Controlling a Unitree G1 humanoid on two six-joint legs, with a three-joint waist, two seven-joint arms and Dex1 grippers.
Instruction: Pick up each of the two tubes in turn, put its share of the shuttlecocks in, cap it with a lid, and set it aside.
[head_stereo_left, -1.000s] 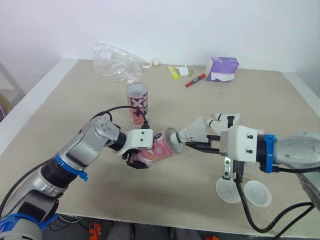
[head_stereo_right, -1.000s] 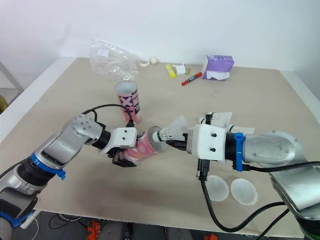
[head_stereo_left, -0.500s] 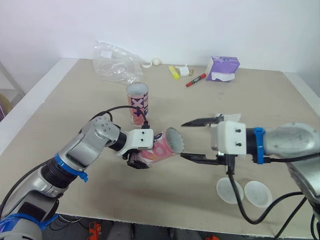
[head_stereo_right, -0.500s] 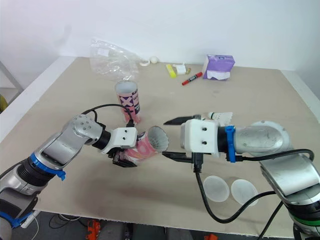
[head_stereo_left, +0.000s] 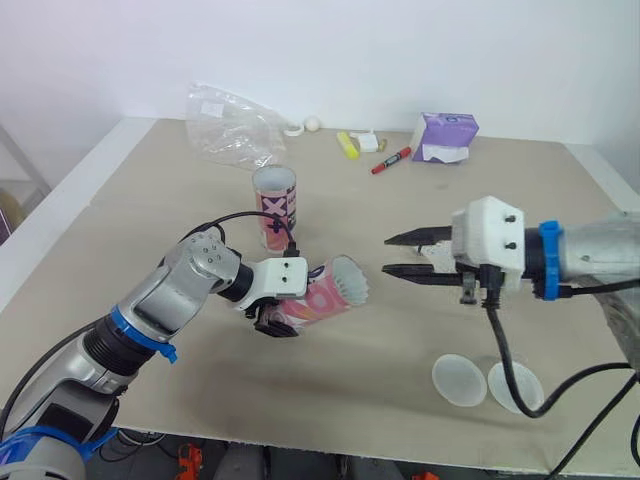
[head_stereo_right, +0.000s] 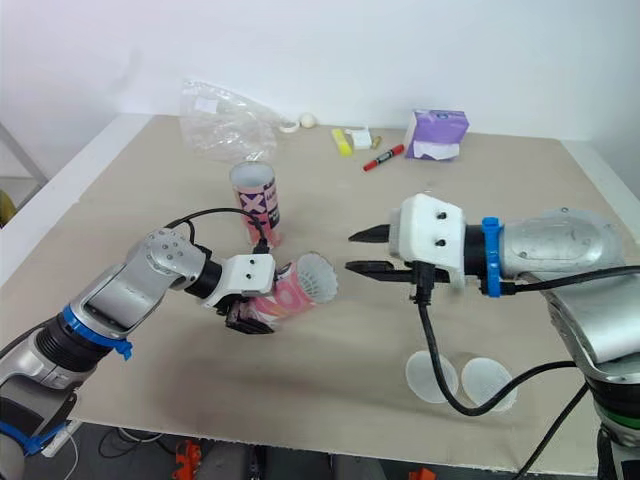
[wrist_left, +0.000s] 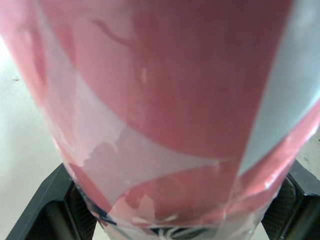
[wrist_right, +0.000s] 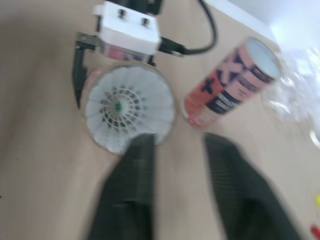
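Nearest, flat on the beige table (head_stereo_left: 130, 200): two translucent round plastic lids (head_stereo_left: 458, 380), side by side. Just beyond, clamped between the left gripper (head_stereo_left: 273, 321) fingers: pink printed tube (head_stereo_left: 325, 293), tilted above the tabletop, white feathered shuttlecock (wrist_right: 127, 107) seated inside. Facing its open mouth, just apart: right gripper (head_stereo_left: 388, 255), fingers spread, empty. Behind, upright: second pink printed tube (head_stereo_left: 275, 207). Farthest: crumpled clear plastic bag (head_stereo_left: 230, 125), red marker (head_stereo_left: 390, 161), purple box (head_stereo_left: 445, 137).

Bare table (head_stereo_left: 380, 340) lies open in front of the tilted tube's (head_stereo_left: 325, 295) mouth. The right gripper (head_stereo_left: 386, 254), jaws apart, hovers facing that mouth, clear of it. The upright tube (head_stereo_left: 275, 207) stands close behind the tilted tube; two lids (head_stereo_left: 458, 380) (head_stereo_left: 515, 387) lie well beyond its mouth.
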